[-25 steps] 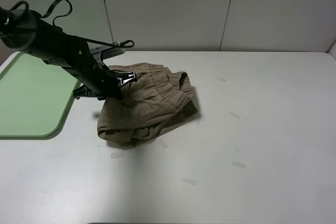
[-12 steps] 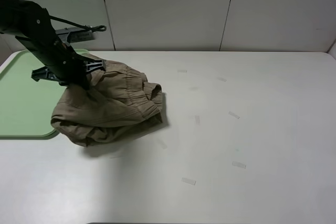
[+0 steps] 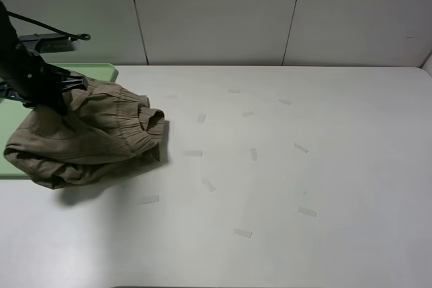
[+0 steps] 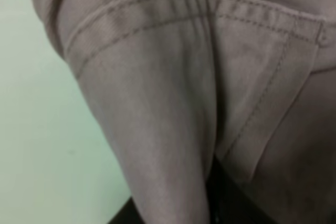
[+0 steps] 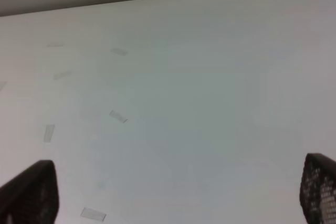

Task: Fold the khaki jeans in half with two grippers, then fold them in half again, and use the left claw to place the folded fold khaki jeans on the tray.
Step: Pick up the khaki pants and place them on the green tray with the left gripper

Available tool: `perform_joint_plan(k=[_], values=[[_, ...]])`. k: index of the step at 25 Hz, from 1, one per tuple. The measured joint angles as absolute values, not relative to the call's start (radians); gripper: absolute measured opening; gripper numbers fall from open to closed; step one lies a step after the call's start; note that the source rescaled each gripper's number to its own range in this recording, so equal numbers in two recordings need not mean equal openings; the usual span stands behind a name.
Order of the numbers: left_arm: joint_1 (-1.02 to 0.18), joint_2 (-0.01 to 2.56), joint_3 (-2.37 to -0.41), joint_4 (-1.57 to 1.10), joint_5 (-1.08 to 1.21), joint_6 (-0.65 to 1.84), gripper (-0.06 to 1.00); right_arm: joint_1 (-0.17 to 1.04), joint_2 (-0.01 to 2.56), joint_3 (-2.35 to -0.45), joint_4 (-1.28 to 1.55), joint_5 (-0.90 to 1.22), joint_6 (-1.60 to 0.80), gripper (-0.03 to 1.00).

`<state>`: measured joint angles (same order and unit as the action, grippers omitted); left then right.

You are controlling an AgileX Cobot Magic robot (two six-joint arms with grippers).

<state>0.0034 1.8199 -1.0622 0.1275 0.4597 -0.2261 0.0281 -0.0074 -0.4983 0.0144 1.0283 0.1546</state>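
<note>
A wide white table (image 3: 324,166) is filling the exterior high view, running back to a pale panelled wall (image 3: 216,11). A pale green tray (image 3: 101,71) is lying flat at its far left edge, mostly hidden, and the bundled khaki jeans (image 3: 88,139) are hanging over the tray's near side and the tabletop beside it, though whether their underside is touching either surface cannot be told. Small strips of clear tape (image 3: 242,233) are lying scattered across the middle of the table, well apart from one another
</note>
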Motion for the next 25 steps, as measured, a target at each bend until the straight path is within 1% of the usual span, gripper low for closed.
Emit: perform_joint_plan(k=[6,13,17,25], values=[[0.108,1.829,-1.062,0.129,0.370,-0.207,0.06,0.028,-0.007,-0.498,0.014,1.028,0.155,1.00],[0.190,1.887,-1.059,0.134,0.245,-0.191,0.06,0.028,-0.007,-0.498,0.014,1.028,0.155,1.00],[0.227,1.934,-1.079,0.136,0.207,-0.189,0.06,0.028,-0.007,-0.498,0.016,1.028,0.155,1.00],[0.266,1.995,-1.148,0.137,0.199,-0.137,0.06,0.028,-0.007,-0.498,0.017,1.028,0.155,1.00]])
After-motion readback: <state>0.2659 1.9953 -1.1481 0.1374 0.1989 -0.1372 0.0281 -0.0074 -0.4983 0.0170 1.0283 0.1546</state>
